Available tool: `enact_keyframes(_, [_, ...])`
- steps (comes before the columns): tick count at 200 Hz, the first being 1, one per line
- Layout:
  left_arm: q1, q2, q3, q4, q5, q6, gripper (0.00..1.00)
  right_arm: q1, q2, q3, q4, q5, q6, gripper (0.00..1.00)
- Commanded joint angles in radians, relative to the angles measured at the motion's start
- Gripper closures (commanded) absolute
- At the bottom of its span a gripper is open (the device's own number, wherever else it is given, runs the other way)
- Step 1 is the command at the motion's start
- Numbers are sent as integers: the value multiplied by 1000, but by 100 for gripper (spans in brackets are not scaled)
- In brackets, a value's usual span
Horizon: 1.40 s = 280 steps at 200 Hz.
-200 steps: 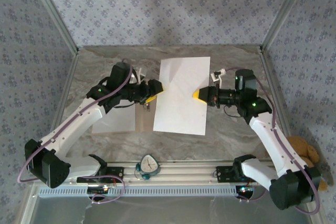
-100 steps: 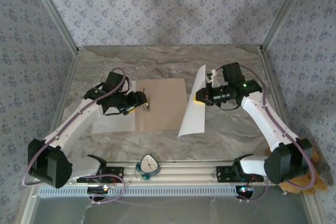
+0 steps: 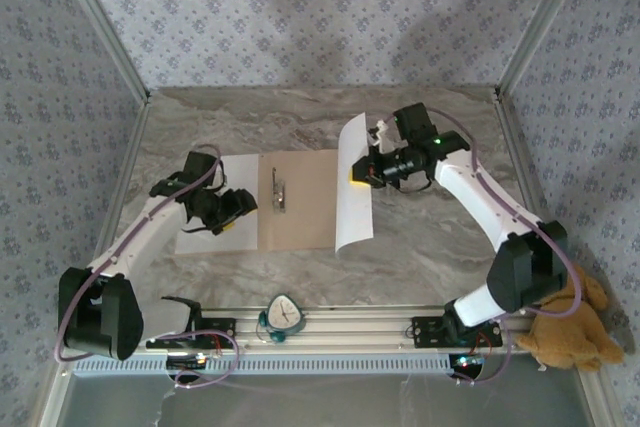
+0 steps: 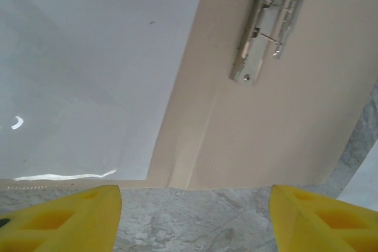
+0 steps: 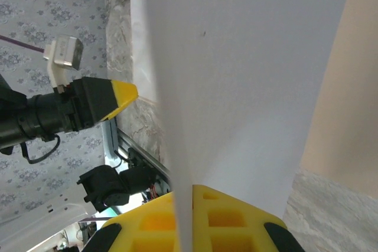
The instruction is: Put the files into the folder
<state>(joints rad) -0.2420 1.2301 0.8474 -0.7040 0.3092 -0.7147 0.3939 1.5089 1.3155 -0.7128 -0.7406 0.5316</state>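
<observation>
At the folder's [image 3: 305,197] right edge: one sheet [image 3: 353,209], swung up on edge, pinched by right gripper [image 3: 358,175]; left gripper [image 3: 238,207] released it, spread, withdrawn. Filing incomplete.

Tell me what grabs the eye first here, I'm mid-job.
A white sheet is held up on edge, curling, at the right edge of the open tan folder, pinched in the shut right gripper. A second sheet lies flat over the folder's left half, beside the metal clip. The left gripper hangs open above the folder's near edge.
</observation>
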Motion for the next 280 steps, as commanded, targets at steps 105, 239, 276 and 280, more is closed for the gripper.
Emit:
enact_keyframes(105, [30,-56,-40,-11,-6,11,32,159,323,274,275,-39,137,100])
enact_keyframes(239, [32,-63,-50,-55,-9,22,32,84,428,64,134,242,-106,100])
enact_keyframes(276, [33,-65,-50,-58,-9,25,32,53,407,-15,230,233,-75,100])
enact_keyframes(280, [33,-64,-50,-58,-9,26,32,53,407,-20,238,232,-75,100])
